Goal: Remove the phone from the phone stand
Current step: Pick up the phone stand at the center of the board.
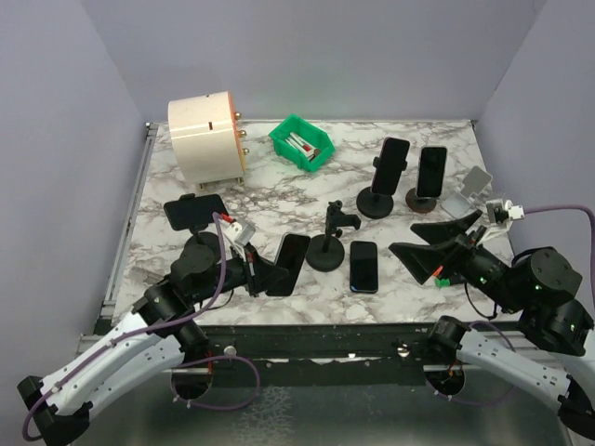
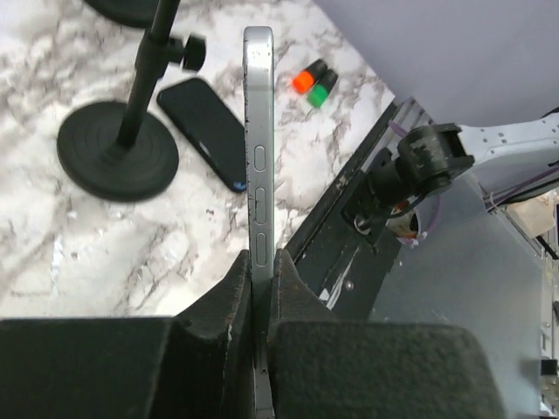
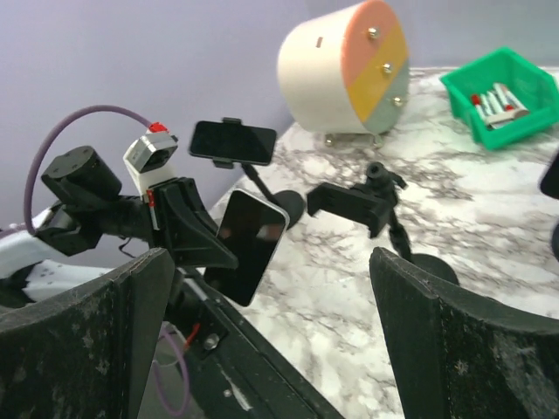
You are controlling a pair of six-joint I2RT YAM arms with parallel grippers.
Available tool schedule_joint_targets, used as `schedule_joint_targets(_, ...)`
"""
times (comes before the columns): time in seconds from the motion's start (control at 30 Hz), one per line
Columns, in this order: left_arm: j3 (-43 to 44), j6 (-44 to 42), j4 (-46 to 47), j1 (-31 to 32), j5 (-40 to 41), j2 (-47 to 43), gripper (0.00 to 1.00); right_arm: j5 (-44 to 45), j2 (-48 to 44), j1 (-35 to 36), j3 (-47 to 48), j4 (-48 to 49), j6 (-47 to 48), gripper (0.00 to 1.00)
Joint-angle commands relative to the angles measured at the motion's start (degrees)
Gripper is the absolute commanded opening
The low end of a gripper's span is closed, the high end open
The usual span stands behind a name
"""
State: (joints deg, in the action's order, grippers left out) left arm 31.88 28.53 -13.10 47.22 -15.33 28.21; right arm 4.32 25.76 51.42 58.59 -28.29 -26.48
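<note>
Five phones, one green bin

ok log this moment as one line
left tool: shut on phone | phone: off the stand, held edge-on | middle stand: clamp empty | right tool: open, holding nothing

Silvery metal edge and glossy black glass on the phone; smooth marble-patterned tabletop; matt black phone stand; green plastic bin.
</note>
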Motion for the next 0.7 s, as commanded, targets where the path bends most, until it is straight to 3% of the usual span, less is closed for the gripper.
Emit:
schedule_joint_targets(0.0,-2.2,7.9,4.3,-0.1,0.0,1.7,0.00,8.1,-5.1,0.3,-5.4,0.1,1.9,1.00)
schedule_joint_targets(0.3,-4.0,12.2,11.5,0.3,-1.7,12.1,0.00,7.8,-5.5,0.3,-2.8,-0.5,5.0,1.00)
schedule_joint_targets(0.67,-4.4,18.2,15.0,8.5,7.1,23.6,0.00,6.7,-2.4,0.3,4.1,-1.6,8.0,0.99)
